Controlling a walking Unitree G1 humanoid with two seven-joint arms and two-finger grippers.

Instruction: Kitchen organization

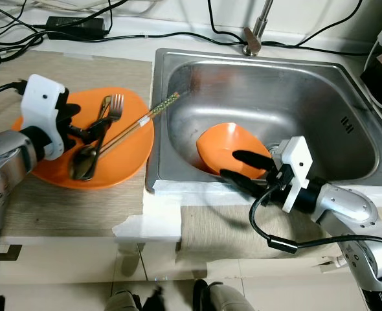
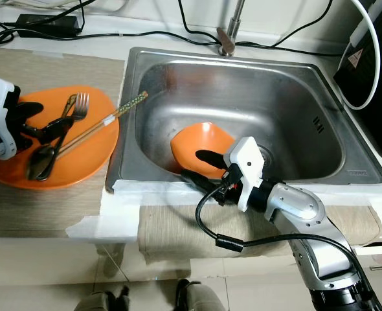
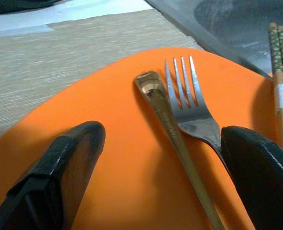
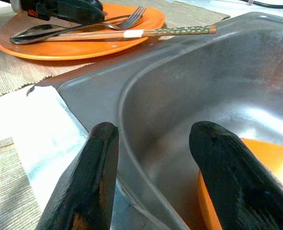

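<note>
Here, in the left eye view, the left gripper reaches over the orange plate on the counter, its fingers spread, with a fork, a spoon and chopsticks lying just beyond its tips. The chopsticks' far ends overhang the sink rim. The right gripper comes in over the sink's near rim, fingers parted, one lying against the orange bowl tilted on the basin's near wall. Beyond that gripper the basin floor is bare steel up to the faucet.

In the right eye view, the right arm bends at the elbow from below, its wrist just outside the taped front edge, a black cable looping beneath it.

In the left wrist view, the two black fingers stand wide apart over the plate; the spoon handle and fork run between them, the fork's neck passing under one finger. Nothing is gripped.

In the right wrist view, the fingers straddle the sink rim, one outside, the other inside beside the bowl's edge, holding nothing. The plate sits far ahead.
</note>
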